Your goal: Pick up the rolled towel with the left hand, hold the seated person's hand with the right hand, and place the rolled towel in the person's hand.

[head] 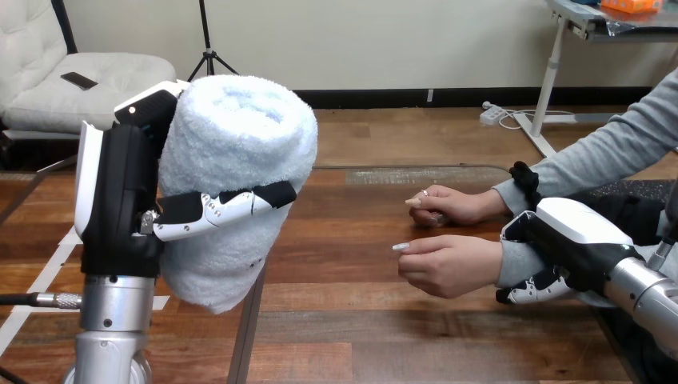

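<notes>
Closest in, at the view's left, the silver left forearm (112,320) stands upright and ends in the left robot hand (120,200), raised above the table's edge. This robot hand grasps the rolled towel (240,136). The pale blue roll stands on end against the palm, and black-and-white fingers (224,206) wrap across its front about halfway up. The towel is clear of the table (384,336) and touches nothing but that hand. At the lower right, the right robot hand (572,236) comes in over the grey sleeve of the person's nearer hand (448,264). Its white back lies on top of the wrist and its fingers (532,290) curl beneath, so it clasps the wrist. That nearer hand has loosely curled fingers and points toward the towel, with a stretch of bare wood between the two. Just beyond it, the person's farther hand (452,204) rests on the table, its fingers bent under.
</notes>
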Tool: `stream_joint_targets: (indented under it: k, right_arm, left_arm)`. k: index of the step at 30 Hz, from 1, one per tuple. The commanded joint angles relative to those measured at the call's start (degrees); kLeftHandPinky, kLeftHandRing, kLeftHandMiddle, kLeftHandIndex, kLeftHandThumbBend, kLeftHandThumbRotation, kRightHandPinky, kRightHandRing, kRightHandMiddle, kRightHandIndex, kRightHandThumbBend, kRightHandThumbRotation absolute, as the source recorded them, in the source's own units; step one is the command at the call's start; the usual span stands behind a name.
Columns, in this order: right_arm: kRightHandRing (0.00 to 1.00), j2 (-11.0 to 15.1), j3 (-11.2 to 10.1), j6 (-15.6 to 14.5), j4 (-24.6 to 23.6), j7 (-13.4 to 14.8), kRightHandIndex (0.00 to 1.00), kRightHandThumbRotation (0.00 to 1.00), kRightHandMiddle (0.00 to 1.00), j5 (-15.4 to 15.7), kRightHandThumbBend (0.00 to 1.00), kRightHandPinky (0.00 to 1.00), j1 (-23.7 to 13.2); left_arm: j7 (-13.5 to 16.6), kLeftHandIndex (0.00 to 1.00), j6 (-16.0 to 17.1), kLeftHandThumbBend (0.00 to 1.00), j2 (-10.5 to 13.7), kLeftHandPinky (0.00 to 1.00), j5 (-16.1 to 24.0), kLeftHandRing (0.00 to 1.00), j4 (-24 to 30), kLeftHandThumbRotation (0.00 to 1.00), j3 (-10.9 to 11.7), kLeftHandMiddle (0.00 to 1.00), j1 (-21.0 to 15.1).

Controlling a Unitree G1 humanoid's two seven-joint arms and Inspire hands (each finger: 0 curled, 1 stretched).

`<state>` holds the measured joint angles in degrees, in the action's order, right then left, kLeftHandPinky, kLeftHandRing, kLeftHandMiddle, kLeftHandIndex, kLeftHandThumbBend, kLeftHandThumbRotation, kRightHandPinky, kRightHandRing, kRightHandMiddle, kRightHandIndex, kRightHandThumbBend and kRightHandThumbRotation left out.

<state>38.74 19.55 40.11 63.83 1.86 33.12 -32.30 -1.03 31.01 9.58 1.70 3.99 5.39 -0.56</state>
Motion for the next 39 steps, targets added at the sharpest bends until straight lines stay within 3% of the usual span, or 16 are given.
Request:
stream_joint_targets:
  k: [1, 24, 39]
  right_arm:
    - [0.26, -0.51, -1.67, 2.11, 0.3, 0.15, 0.31, 0.0, 0.31, -2.15, 0.59, 0.22, -3.54]
    - [0.23, -0.09, -1.99, 3.38, -0.42, 0.4, 0.3, 0.04, 0.29, -3.3, 0.56, 0.2, -3.72]
    - [0.23, 0.06, -2.38, 4.69, -0.67, 0.0, 0.28, 0.04, 0.28, -4.14, 0.56, 0.19, -4.14]
  left_arm:
    - [0.36, 0.4, 1.66, 0.76, -0.27, 0.24, -0.19, 0.28, 0.25, 0.0, 0.59, 0.35, -2.96]
    - [0.53, 0.4, 1.67, 0.75, -0.3, 0.25, 0.19, 0.3, -0.27, 0.0, 0.59, 0.36, -3.35]
    - [1.44, 0.4, 1.41, 0.74, -1.12, 0.25, 0.8, 0.29, -5.24, 0.0, 0.3, 0.36, -6.54]
